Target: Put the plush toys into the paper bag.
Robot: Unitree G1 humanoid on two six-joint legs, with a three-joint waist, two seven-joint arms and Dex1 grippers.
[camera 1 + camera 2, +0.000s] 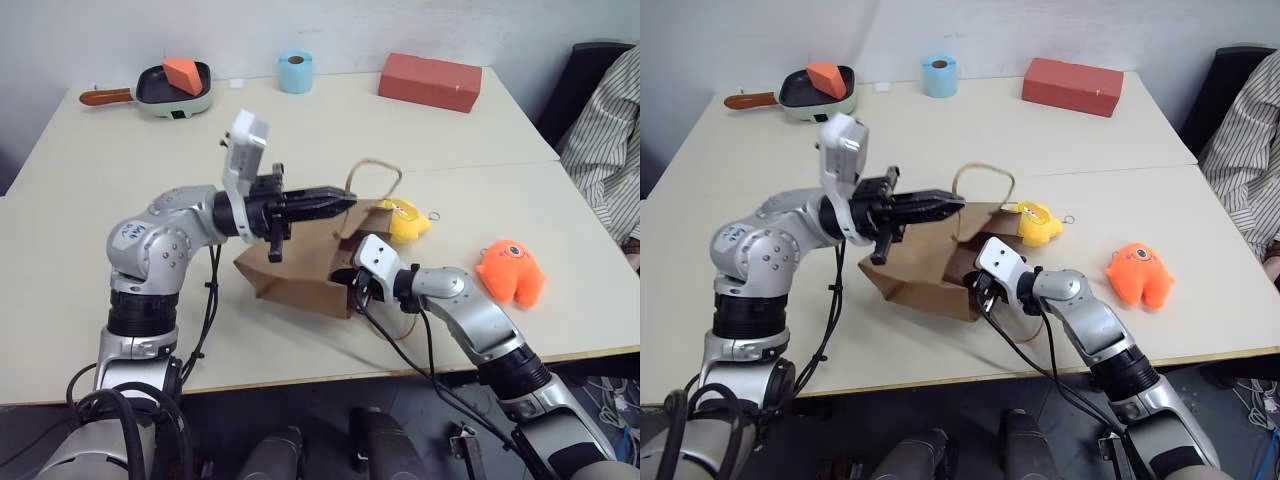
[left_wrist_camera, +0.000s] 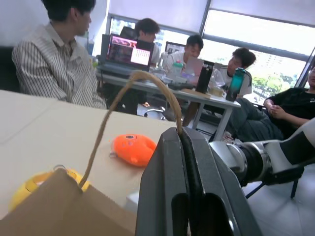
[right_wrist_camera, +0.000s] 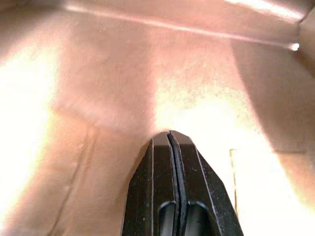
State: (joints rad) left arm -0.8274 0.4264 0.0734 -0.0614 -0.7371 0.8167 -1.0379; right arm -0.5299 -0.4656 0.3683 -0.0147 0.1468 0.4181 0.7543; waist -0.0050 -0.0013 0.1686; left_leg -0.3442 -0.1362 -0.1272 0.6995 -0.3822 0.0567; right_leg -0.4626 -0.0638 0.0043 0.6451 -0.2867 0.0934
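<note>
our right gripper [image 3: 170,135] sits at the centre of the head view with its fingers pressed together and empty, tip pushed inside the mouth of the paper bag [image 1: 300,282]; brown paper walls close around it in the right wrist view. our left gripper [image 1: 335,200], just above centre, is pinched tight on one tan cord handle [image 1: 375,170], holding that side of the bag up so the opening faces lower right. the bag's long axis runs from centre-left toward centre-right.

from the right gripper, the yellow plush toy [image 1: 408,220] lies just up and to the right, touching the bag's far rim beside the mouth. the orange plush toy [image 1: 510,270] lies well apart, at the right of the frame, on the table [image 1: 100,170]. neither toy is inside yet.

we judge the right arm far nearer both toys, the yellow one first; the left seems best left holding the handle.
</note>
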